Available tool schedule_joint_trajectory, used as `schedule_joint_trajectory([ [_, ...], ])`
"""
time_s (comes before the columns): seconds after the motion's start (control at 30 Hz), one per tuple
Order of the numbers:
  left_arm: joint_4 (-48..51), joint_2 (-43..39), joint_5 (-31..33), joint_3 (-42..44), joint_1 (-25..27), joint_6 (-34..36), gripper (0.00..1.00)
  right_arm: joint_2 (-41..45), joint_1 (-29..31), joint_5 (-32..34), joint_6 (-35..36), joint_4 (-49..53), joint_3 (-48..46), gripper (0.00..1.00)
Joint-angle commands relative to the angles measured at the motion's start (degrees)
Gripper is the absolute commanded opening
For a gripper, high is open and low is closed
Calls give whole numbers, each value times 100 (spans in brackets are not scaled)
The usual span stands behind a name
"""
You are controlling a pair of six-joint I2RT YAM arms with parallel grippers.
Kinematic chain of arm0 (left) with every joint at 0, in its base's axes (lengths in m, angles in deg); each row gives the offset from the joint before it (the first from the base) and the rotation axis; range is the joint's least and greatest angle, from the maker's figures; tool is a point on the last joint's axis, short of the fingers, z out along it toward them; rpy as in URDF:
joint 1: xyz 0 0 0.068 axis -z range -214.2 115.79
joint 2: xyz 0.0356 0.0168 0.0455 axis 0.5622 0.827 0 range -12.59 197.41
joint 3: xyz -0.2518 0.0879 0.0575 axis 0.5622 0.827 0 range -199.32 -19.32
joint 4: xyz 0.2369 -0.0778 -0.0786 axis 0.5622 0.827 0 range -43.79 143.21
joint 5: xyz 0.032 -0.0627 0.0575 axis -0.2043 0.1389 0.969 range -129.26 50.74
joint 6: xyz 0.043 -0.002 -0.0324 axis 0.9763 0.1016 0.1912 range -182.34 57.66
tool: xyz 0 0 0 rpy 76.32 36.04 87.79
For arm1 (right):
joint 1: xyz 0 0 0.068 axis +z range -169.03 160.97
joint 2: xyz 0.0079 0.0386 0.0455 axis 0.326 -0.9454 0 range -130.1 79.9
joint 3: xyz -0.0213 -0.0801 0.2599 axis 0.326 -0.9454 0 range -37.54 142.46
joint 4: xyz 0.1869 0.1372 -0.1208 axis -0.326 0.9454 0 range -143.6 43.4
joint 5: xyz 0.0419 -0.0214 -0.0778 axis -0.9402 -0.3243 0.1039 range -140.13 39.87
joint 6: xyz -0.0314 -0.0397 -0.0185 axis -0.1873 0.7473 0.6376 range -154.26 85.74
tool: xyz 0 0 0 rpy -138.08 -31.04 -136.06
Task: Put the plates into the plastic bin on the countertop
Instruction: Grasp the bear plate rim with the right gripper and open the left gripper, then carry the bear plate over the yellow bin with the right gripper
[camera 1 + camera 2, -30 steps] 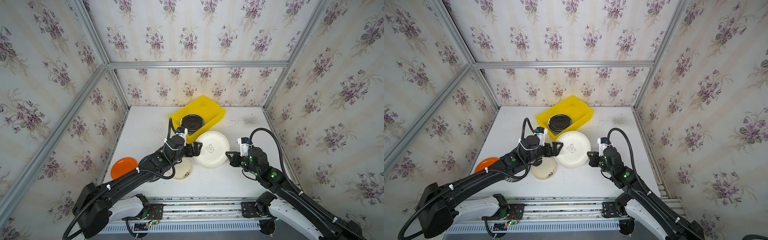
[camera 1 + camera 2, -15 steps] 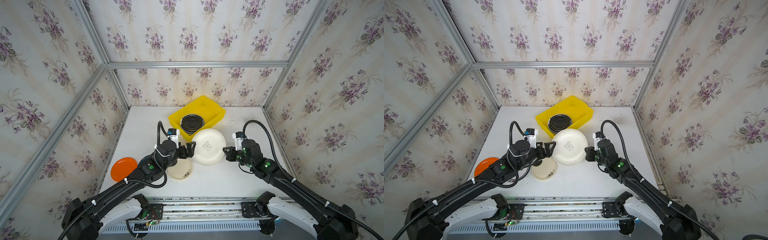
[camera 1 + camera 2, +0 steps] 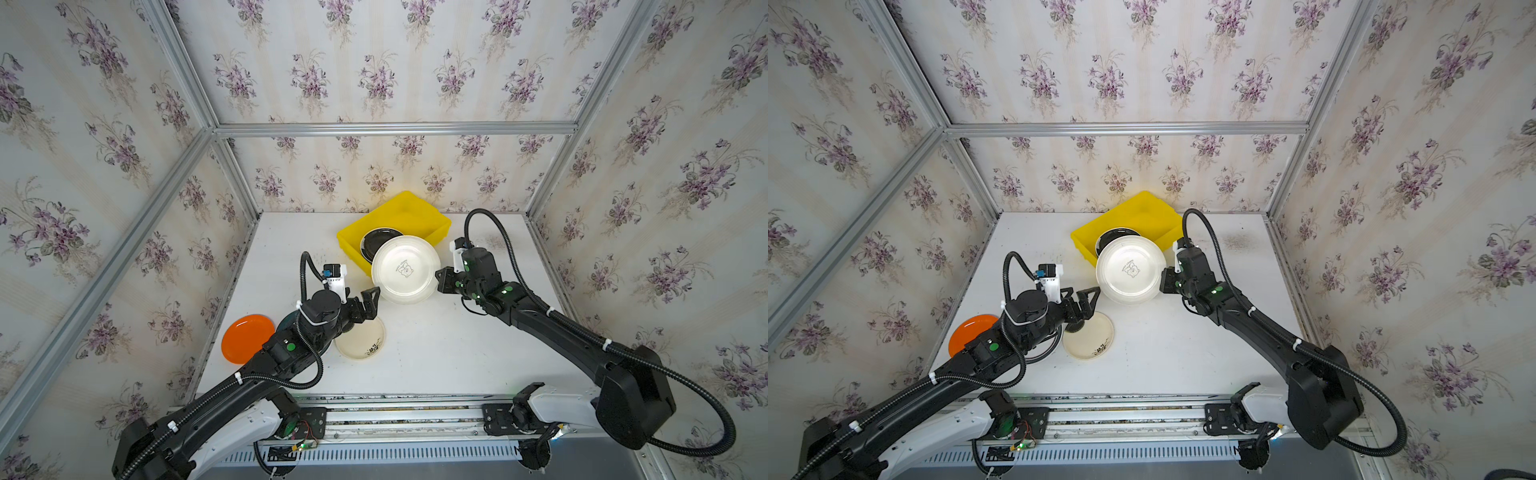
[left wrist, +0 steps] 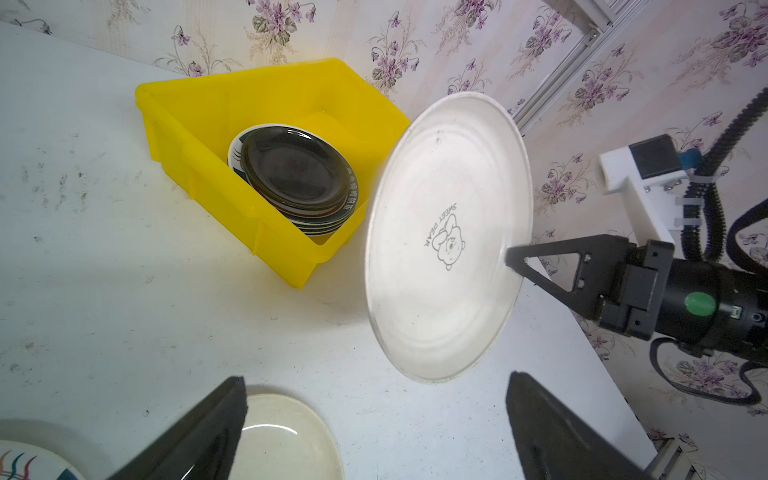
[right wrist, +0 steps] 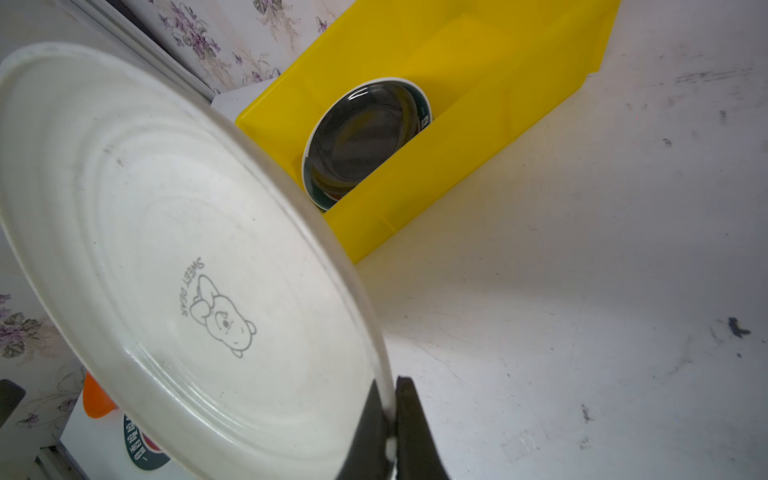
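Observation:
My right gripper (image 3: 438, 279) (image 5: 390, 399) is shut on the rim of a large white plate (image 3: 405, 269) (image 5: 187, 266) with a bear print. It holds the plate tilted in the air, by the near side of the yellow plastic bin (image 3: 399, 216) (image 4: 199, 166). A stack of plates topped by a glossy black plate (image 3: 374, 245) (image 4: 295, 170) lies in the bin. My left gripper (image 3: 372, 305) (image 4: 374, 378) is open and empty above the countertop (image 3: 436, 353), a short way from the white plate's lower edge.
A cream plate (image 3: 360, 340) (image 4: 282, 440) lies on the countertop under my left gripper. An orange plate (image 3: 245, 336) sits at the left edge. A green-rimmed plate (image 5: 141, 449) lies partly under my left arm. Walls and aluminium framing enclose the table.
My right gripper has carried the white plate back and a little leftwards, up to the bin. My left gripper has drawn away from the plate, towards the near left, still open.

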Motion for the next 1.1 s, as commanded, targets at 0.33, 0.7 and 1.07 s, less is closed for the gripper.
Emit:
schedule_joint_trajectory([
  [0.33,315,-338,854,236,-37,508,100,-1427,-17,154,341,-116,1314,0],
  [0.7,422,-583,1166,380,-72,753,100,-2592,-17,-26,323,22,2512,0],
  [1.07,431,-587,1360,505,-116,808,100,-3699,-17,-66,404,421,3788,0],
])
